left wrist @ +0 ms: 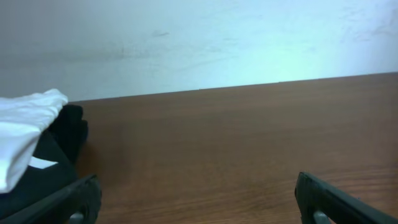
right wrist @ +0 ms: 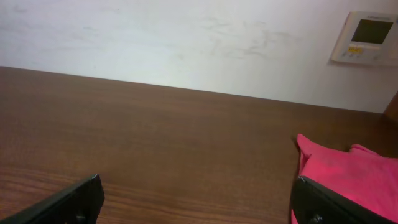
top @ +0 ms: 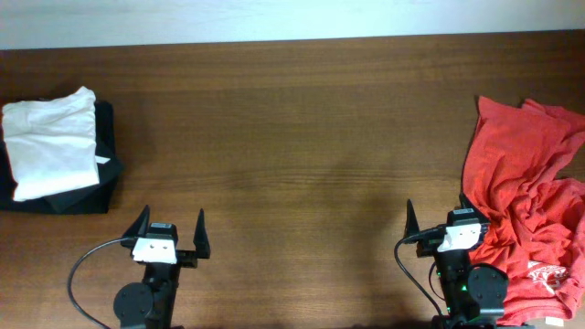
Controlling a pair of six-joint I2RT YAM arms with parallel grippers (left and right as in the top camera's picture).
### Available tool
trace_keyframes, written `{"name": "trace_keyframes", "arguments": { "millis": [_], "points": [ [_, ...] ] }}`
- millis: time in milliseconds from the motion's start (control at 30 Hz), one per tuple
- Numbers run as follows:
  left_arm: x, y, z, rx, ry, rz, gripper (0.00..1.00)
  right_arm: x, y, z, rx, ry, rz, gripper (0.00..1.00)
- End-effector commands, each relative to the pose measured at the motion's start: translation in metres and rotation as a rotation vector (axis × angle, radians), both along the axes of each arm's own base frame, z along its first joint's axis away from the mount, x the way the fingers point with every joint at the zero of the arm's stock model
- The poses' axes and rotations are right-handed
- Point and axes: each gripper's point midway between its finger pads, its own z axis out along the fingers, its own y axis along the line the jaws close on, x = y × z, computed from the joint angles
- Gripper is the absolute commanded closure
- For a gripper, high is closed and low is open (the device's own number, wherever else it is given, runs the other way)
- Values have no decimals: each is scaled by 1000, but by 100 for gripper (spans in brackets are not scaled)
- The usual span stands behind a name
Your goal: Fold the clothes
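**Item 1: left gripper**. Jaws spread wide, nothing between them. Both dark fingers hang over bare wood at the near edge of the table, left of centre. A black cable loops from its white body toward the arm base.

**Item 2: right gripper**. Jaws likewise parted and empty. In the overhead view its left finger stands over bare wood, while its right finger sits at the edge of item 5. Whether it touches the cloth cannot be told.

**Item 3: white T-shirt**. 1 piece, gathered into a compact, roughly rectangular bundle at the far-left edge of the table, lying on top of item 4. Well apart from both grippers. No print shows on the upward face.

**Item 4: black garment**. 1 piece, lying under item 3 and showing along its right and near sides. A small white tag lies on it just beside the white cloth.

**Item 5: red-orange T-shirt**. 1 piece, crumpled and unfolded, covering the right end of the table down to the near edge. Pale lettering shows near its lower corner.

**Item 6: surroundings.** A pale wall stands behind the table, with 1 wall panel with a small screen at upper right.
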Motion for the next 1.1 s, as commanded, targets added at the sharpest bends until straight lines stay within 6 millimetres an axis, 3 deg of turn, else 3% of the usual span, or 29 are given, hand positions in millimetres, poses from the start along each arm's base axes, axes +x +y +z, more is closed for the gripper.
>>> {"name": "trace_keyframes", "arguments": {
  "millis": [0, 1067],
  "points": [
    [0, 6, -3, 44, 2, 44, 1, 0, 0, -2, 9, 5, -3, 1],
    [1, 0, -6, 49, 12, 40, 1, 0, 0, -2, 9, 5, -3, 1]
  ]
}}
